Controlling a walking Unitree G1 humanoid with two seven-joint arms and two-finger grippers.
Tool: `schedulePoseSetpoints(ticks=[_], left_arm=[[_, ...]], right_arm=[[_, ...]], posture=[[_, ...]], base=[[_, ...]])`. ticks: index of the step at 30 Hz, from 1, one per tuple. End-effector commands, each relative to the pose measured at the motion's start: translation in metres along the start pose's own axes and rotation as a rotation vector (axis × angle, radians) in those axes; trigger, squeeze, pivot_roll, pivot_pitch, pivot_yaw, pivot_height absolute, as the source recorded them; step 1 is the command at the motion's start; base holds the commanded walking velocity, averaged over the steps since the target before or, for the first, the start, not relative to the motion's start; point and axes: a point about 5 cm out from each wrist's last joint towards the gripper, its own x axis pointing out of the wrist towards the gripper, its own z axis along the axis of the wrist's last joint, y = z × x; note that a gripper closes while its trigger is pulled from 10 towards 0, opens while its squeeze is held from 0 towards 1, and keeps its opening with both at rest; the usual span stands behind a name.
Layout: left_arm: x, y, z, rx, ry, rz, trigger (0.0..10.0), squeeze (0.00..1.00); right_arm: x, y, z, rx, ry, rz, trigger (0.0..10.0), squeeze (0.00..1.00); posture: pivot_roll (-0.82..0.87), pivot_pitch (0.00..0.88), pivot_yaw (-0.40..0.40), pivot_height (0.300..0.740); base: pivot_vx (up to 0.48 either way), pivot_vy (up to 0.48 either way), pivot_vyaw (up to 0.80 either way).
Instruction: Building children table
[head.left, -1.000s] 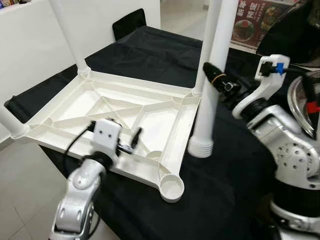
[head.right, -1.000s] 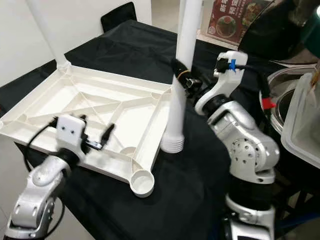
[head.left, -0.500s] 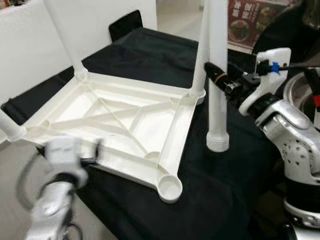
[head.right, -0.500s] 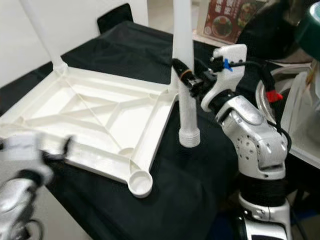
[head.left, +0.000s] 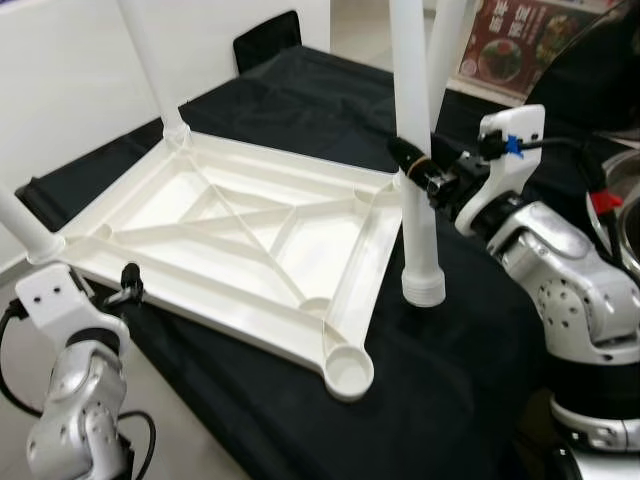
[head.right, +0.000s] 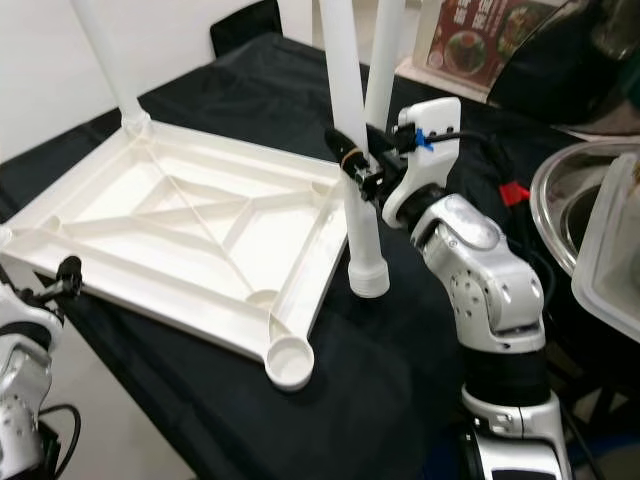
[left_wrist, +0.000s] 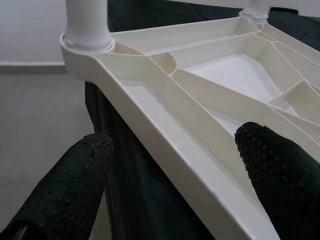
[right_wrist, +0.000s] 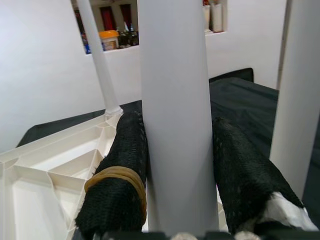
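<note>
The loose white plastic table leg (head.left: 418, 190) is being gripped upright by the right gripper (head.left: 413, 160), its threaded foot now held still above the black tablecloth (head.left: 450, 370) beside the upturned white plastic tabletop (head.left: 240, 235). The empty corner socket (head.left: 348, 372) is still being left unfilled, so carrying across is judged to remain. The left gripper (left_wrist: 175, 170), withdrawn to the near edge, is being held parted astride the rim. Three fitted legs are standing around; a steel bowl (head.right: 570, 200) is lying well apart.
</note>
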Motion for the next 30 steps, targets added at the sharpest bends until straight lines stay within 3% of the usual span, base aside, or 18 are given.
schedulePoseSetpoints(ticks=[1,5,6,11,12,16,22,30], left_arm=[[0.005,0.012,-0.006,-0.029,0.043,0.055,10.0,0.0],[0.01,0.015,-0.003,-0.042,0.028,0.073,10.0,0.0],[0.017,0.021,-0.004,-0.082,0.039,0.108,10.0,0.0],[0.024,0.024,-0.005,-0.125,0.05,0.122,10.0,0.0],[0.035,0.019,-0.005,-0.183,0.059,0.082,10.0,0.0],[0.056,0.013,-0.003,-0.279,0.089,0.054,10.0,0.0],[0.071,0.007,-0.004,-0.367,0.113,0.017,10.0,0.0],[0.084,0.011,-0.011,-0.384,0.127,0.05,10.0,0.0]], right_arm=[[-0.001,0.001,0.009,-0.026,-0.042,0.002,10.0,0.0],[-0.002,-0.001,0.01,-0.032,-0.045,-0.006,10.0,0.0],[-0.003,-0.002,0.012,-0.042,-0.05,-0.013,10.0,0.0],[-0.003,-0.002,0.014,-0.047,-0.055,-0.016,10.0,0.0],[-0.002,-0.002,0.016,-0.049,-0.06,-0.016,10.0,0.0],[-0.002,-0.001,0.02,-0.052,-0.071,-0.013,10.0,0.0],[-0.004,0.0,0.026,-0.059,-0.077,-0.012,10.0,0.0],[-0.006,0.003,0.03,-0.064,-0.066,0.002,10.0,0.0]], posture=[[-0.05,0.139,0.021,0.74],[-0.05,0.143,0.023,0.74],[-0.06,0.144,0.024,0.74],[-0.06,0.143,0.021,0.74],[-0.06,0.146,0.02,0.74],[-0.07,0.149,0.02,0.74],[-0.09,0.171,0.013,0.74],[-0.11,0.215,0.002,0.74]], base=[[0.0,0.0,0.0],[0.0,0.0,0.0],[0.0,0.0,0.0],[0.0,0.0,0.0],[0.0,0.0,0.0],[0.0,0.0,0.0],[0.0,0.0,0.0],[0.0,0.0,0.0]])
